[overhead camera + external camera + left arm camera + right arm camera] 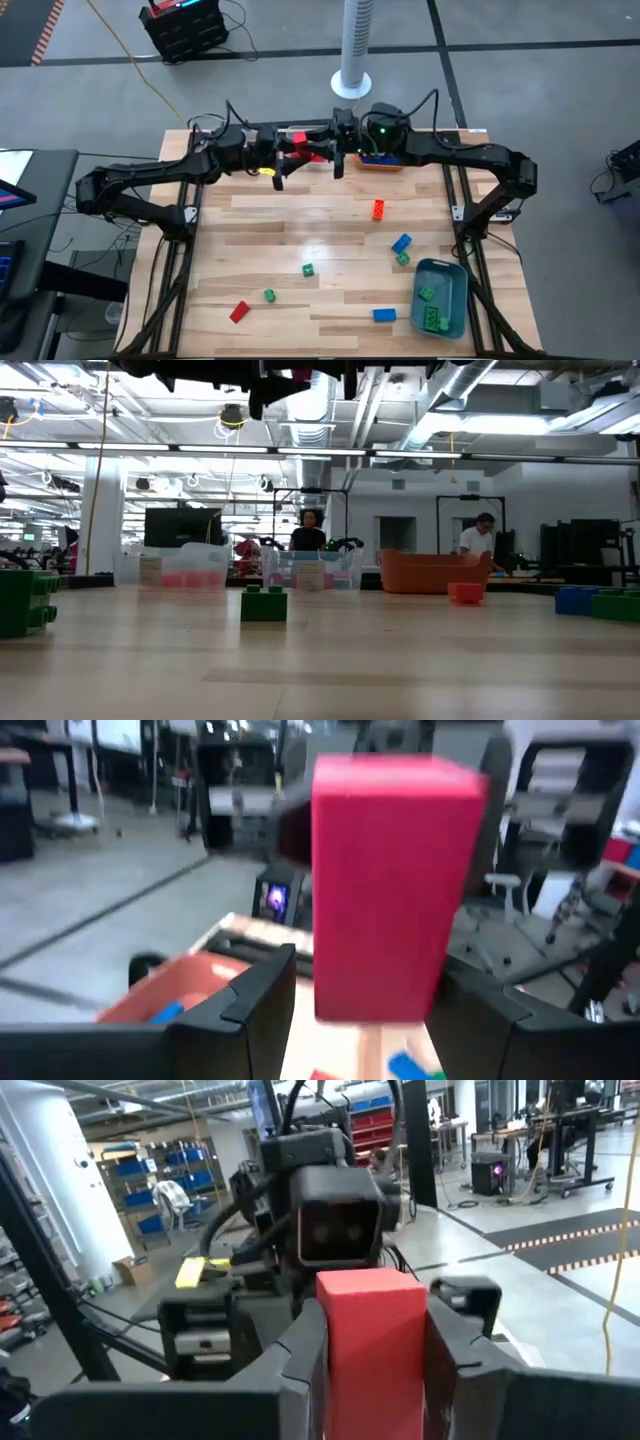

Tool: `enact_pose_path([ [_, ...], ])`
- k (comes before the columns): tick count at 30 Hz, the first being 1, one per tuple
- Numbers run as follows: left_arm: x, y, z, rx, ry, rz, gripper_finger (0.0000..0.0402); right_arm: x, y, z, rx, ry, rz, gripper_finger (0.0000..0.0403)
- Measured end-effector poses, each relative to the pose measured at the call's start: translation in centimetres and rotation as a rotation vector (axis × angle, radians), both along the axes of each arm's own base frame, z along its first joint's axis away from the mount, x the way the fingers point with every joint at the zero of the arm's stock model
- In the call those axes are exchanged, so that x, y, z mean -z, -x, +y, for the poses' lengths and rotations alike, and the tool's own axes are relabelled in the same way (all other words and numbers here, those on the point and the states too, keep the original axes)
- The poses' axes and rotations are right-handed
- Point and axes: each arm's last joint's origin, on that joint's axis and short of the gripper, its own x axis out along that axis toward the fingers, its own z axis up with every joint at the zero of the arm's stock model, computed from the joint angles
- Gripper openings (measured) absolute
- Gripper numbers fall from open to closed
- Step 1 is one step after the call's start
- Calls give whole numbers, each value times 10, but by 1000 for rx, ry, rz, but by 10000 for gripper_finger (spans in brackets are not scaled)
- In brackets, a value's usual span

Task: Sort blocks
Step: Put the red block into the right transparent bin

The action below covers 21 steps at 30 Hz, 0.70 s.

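Observation:
A red block is held up in the air at the table's far edge, between my two grippers, which face each other. My right gripper is shut on it; the block fills the gap between its fingers in the right wrist view. My left gripper is open. Its fingers stand on either side of the block's free end, with a narrow gap showing on one side. Loose blocks lie on the table: an orange-red one, a blue one, green ones and a red one. My right gripper pinches the red block by two opposite sides between its two fingers. The fingers lie level and come from the table's right side. The block is lifted clear of the table, and its free end sticks out past the fingertips toward my left gripper.
An orange bin holding a blue block stands at the far edge under my right arm. A blue-grey bin with green blocks sits at the near right. More blocks lie near the front: green and blue. People stand in the room beyond.

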Motion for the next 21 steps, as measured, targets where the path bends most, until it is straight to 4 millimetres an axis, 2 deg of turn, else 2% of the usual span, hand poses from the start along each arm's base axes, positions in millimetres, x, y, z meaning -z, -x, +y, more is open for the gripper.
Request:
enact_pose_path([
  [6, -9, 1, 0, -18, -27, -87, 188, 0, 0, 2, -4, 13, -2, 102],
  [11, -8, 2, 5, -41, -22, -86, 125, 0, -1, 4, -7, -8, -3, 107],
  [12, -8, 2, 7, -40, -21, -85, 124, 0, -1, 3, -6, -15, -1, 111],
  [17, -4, 3, 19, -48, 37, -75, 124, 2, 1, 1, -2, -46, 35, 175],
  [21, 5, 6, 35, -66, 118, -26, 124, -8, 23, -7, 45, -21, 87, 244],
])
